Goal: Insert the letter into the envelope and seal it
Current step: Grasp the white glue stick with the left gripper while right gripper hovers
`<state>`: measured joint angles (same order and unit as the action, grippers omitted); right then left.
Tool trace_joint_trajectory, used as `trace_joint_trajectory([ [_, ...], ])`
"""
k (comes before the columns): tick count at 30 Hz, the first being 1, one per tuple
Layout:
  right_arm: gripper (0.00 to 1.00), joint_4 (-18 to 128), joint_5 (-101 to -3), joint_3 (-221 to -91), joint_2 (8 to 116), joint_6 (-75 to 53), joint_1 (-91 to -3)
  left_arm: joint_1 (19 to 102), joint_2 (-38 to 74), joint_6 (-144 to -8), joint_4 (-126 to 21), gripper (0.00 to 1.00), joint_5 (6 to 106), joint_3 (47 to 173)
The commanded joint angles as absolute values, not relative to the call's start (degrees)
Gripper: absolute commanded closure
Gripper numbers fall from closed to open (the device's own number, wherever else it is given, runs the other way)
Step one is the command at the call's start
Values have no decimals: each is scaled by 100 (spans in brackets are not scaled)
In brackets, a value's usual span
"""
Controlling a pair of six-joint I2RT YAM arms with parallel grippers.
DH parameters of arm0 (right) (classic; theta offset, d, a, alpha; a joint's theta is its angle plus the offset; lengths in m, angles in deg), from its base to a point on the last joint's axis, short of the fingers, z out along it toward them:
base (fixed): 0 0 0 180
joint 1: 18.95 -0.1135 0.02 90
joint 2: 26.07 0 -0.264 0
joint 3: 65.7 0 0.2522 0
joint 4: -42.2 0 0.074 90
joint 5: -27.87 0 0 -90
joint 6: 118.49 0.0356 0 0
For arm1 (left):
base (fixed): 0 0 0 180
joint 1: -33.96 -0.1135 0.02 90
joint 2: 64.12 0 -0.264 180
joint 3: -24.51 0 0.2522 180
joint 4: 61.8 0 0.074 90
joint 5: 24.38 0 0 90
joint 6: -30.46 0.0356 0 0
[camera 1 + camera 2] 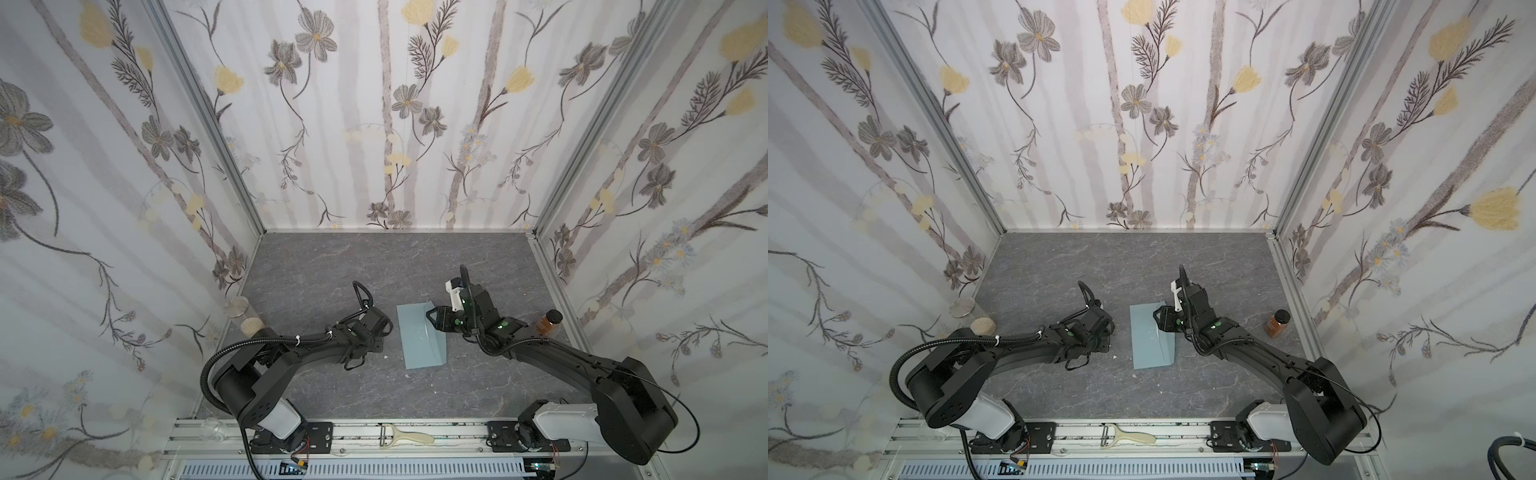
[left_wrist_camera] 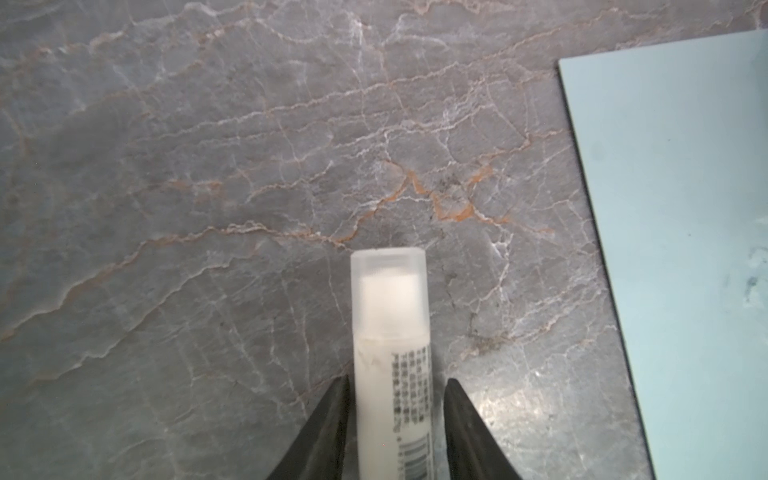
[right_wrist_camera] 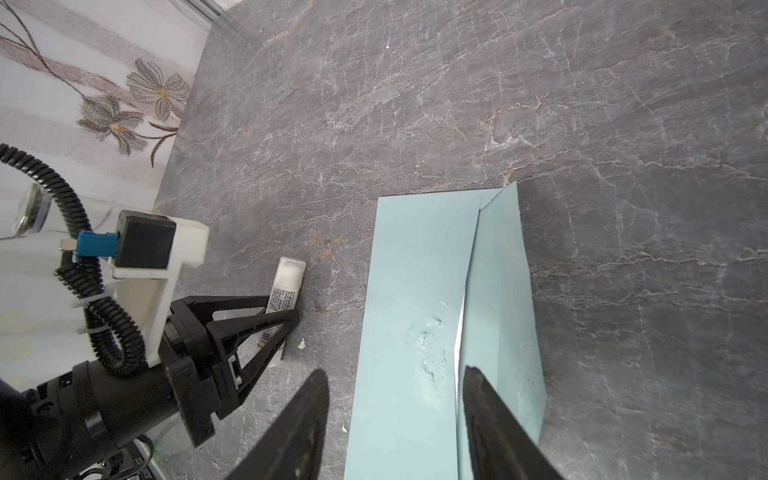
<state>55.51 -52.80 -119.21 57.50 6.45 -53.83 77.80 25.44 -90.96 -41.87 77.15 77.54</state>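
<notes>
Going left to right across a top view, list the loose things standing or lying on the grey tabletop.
clear jar with a metal lid → envelope → amber bottle

The glue stick [image 2: 390,365] carries a printed label: a block of small dark text and a barcode. The characters are too blurred to read in either wrist view. No other text, brand, number or sign is legible.
</notes>
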Motion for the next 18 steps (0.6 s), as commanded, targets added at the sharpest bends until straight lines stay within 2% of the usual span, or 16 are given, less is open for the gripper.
trace_joint_trajectory([
  [1,46,5356,-5254,-11910,5683,687,-5385,7784,2721,-9026,-3714,66,7617,7797],
  [6,46,5414,-5337,-11901,5604,684,-5385,7782,2740,-8994,-3654,98,7560,7800],
  [7,46,5401,-5352,-11901,5598,684,-5385,7782,2715,-8994,-3644,100,7548,7799],
  [18,46,5471,-5353,-12116,5476,415,-5368,7811,1457,-8701,-3733,100,6950,8135],
])
